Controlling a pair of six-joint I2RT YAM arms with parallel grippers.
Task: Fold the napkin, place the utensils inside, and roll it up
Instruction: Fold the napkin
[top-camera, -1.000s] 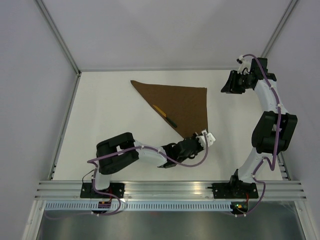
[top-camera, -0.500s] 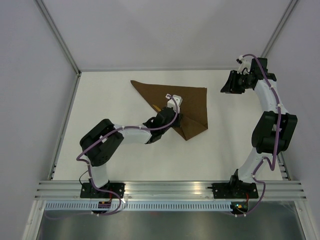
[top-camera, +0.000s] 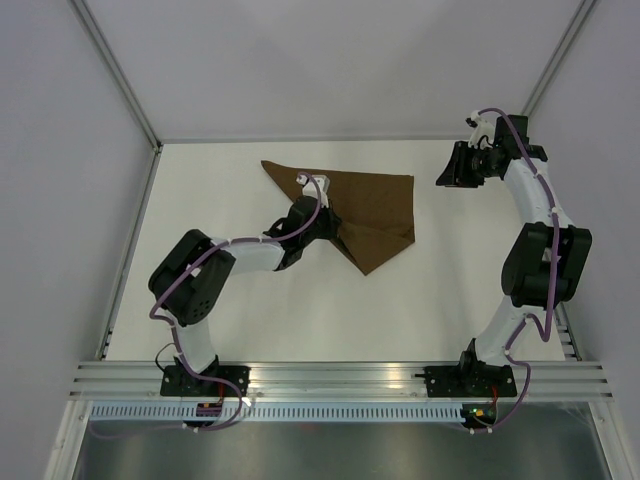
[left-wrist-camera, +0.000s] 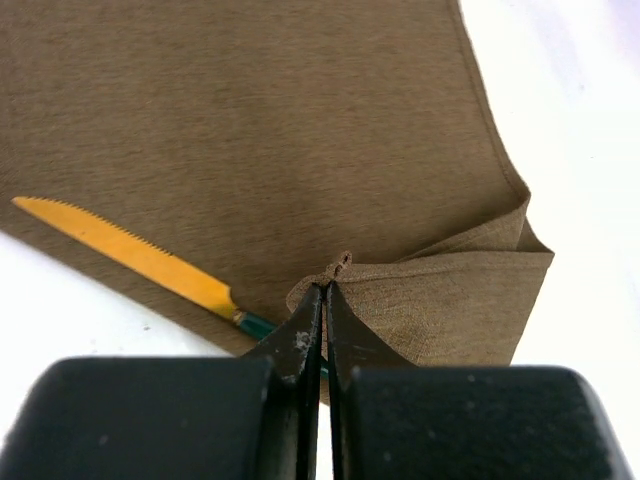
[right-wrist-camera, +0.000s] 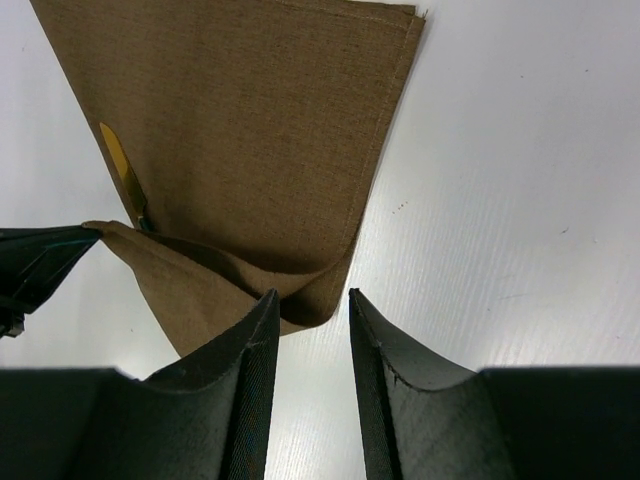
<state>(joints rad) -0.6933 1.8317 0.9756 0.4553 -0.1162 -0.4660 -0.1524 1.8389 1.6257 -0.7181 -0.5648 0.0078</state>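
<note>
The brown napkin (top-camera: 378, 198) lies as a folded triangle at the back of the table. My left gripper (top-camera: 333, 224) is shut on its near corner, lifting that flap (left-wrist-camera: 450, 290) over the cloth. The knife-like utensil (left-wrist-camera: 130, 250) lies along the napkin's left edge, yellow blade showing and green handle (left-wrist-camera: 258, 323) running under the left fingers (left-wrist-camera: 300, 335). In the right wrist view the napkin (right-wrist-camera: 250, 120), the utensil (right-wrist-camera: 122, 170) and the left gripper's tip (right-wrist-camera: 40, 262) all show. My right gripper (top-camera: 445, 172) hovers open and holds nothing, beside the napkin's right corner (right-wrist-camera: 312, 295).
The white table (top-camera: 220, 300) is bounded by a metal frame rail (top-camera: 130, 250) on the left and grey walls behind. Both arm bases (top-camera: 340, 385) sit at the near edge. The left arm stretches diagonally across the table's near left part.
My left gripper has carried the napkin's near corner away from the front, back and left over the utensil, folding the cloth back. The right gripper has shifted slightly left.
</note>
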